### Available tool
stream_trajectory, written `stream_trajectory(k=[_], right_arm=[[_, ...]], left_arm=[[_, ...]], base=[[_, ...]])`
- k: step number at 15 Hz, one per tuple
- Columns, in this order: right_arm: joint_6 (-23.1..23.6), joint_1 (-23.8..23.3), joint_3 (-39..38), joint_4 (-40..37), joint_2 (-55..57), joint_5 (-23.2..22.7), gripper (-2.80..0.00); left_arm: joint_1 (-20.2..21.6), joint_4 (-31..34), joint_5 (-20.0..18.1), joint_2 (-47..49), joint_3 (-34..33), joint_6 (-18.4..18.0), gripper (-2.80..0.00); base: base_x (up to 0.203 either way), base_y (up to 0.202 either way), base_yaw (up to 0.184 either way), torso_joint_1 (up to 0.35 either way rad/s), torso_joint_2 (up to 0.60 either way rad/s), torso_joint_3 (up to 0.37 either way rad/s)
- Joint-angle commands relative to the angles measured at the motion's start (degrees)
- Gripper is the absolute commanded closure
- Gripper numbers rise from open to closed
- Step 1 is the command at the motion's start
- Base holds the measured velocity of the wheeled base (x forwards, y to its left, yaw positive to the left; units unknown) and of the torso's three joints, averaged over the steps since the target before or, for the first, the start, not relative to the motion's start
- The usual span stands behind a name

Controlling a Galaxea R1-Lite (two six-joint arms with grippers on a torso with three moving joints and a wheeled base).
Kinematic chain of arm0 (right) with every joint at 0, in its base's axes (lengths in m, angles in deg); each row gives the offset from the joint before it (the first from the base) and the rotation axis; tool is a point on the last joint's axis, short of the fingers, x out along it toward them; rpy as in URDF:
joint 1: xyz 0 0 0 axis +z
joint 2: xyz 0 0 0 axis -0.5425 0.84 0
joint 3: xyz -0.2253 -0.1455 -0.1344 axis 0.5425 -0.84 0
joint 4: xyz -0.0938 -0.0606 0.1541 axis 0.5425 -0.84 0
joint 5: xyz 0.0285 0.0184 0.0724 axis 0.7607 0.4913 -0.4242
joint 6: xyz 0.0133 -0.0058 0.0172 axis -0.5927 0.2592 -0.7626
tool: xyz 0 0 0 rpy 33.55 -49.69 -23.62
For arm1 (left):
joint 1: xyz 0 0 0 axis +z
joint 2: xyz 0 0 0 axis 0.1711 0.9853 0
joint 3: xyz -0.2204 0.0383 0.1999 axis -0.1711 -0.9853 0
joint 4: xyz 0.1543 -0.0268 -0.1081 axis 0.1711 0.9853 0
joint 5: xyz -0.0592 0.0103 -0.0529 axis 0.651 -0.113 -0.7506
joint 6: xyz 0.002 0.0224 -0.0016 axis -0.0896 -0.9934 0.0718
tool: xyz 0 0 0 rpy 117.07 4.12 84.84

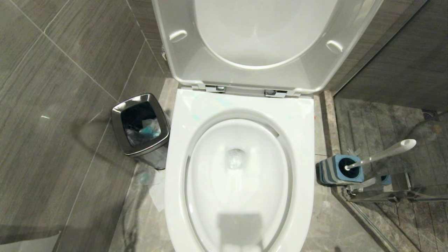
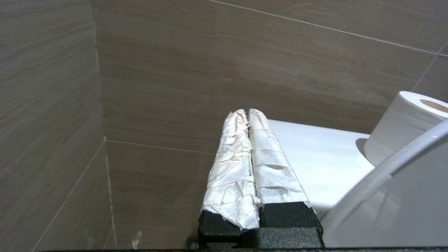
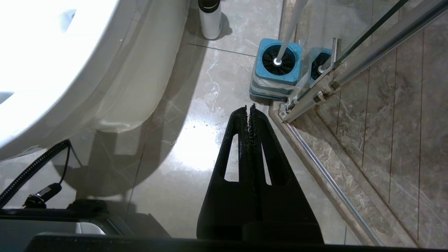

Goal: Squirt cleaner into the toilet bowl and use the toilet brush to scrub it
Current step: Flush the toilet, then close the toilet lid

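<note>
Pointing at brown tiled wall, left end effector point(image 2: 247, 113) closed, empty, paper-wrapped fingers point(image 2: 232, 164) pressed together. White flat tank top point(image 2: 315, 157) just beyond tips; white toilet paper roll point(image 2: 402, 122) standing on it, off to one side. Right end effector point(image 3: 247, 109) closed, empty, black fingers together, low over grey marble floor point(image 3: 196, 87). Slim white-handled toilet brush point(image 3: 292, 24) upright in squarish blue-topped holder point(image 3: 276, 68), just ahead of tips, beside glass shower door. Large white glossy ceramic toilet bowl point(image 1: 238, 182) to one side, seat and lid raised; faint turquoise cleaner smears point(image 1: 224, 102) on rim. Small steel bin point(image 1: 140, 124) beside bowl.
</note>
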Motion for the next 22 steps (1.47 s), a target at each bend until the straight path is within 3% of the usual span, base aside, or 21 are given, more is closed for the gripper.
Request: stream_trajectory(k=[1, 3, 6, 7, 10, 11, 14, 17, 22], right_arm=[[0.0, 0.0, 0.0, 0.0, 0.0, 0.0, 0.0], [0.0, 0.0, 0.0, 0.0, 0.0, 0.0, 0.0], [0.0, 0.0, -0.1, 0.0, 0.0, 0.0, 0.0], [0.0, 0.0, -0.1, 0.0, 0.0, 0.0, 0.0], [0.0, 0.0, 0.0, 0.0, 0.0, 0.0, 0.0], [0.0, 0.0, -0.1, 0.0, 0.0, 0.0, 0.0], [0.0, 0.0, 0.0, 0.0, 0.0, 0.0, 0.0], [0.0, 0.0, 0.0, 0.0, 0.0, 0.0, 0.0], [0.0, 0.0, 0.0, 0.0, 0.0, 0.0, 0.0]], left_arm=[[0.7, 10.8, -0.6, -7.0, -0.3, 1.6, 0.0], [1.4, 23.5, -2.7, -10.8, -0.3, 4.0, 0.0], [2.8, 48.0, -6.5, -16.1, -0.3, 5.2, 0.0], [3.2, 56.5, -9.4, -18.0, -0.3, 5.2, 0.0], [6.7, 71.4, -26.8, -21.4, -0.4, 5.1, 0.0], [7.2, 73.5, -28.1, -22.0, -1.2, 4.9, 0.0], [7.3, 74.0, -25.8, -21.4, -1.7, 3.1, 0.0], [8.7, 77.5, -25.4, -21.3, -1.7, 3.3, 0.0], [9.1, 77.9, -21.9, -20.2, -1.7, 3.0, 0.0]], base=[[0.0, 0.0, 0.0, 0.0, 0.0, 0.0], [0.0, 0.0, 0.0, 0.0, 0.0, 0.0], [0.0, 0.0, 0.0, 0.0, 0.0, 0.0], [0.0, 0.0, 0.0, 0.0, 0.0, 0.0], [0.0, 0.0, 0.0, 0.0, 0.0, 0.0], [0.0, 0.0, 0.0, 0.0, 0.0, 0.0], [0.0, 0.0, 0.0, 0.0, 0.0, 0.0], [0.0, 0.0, 0.0, 0.0, 0.0, 0.0], [0.0, 0.0, 0.0, 0.0, 0.0, 0.0]])
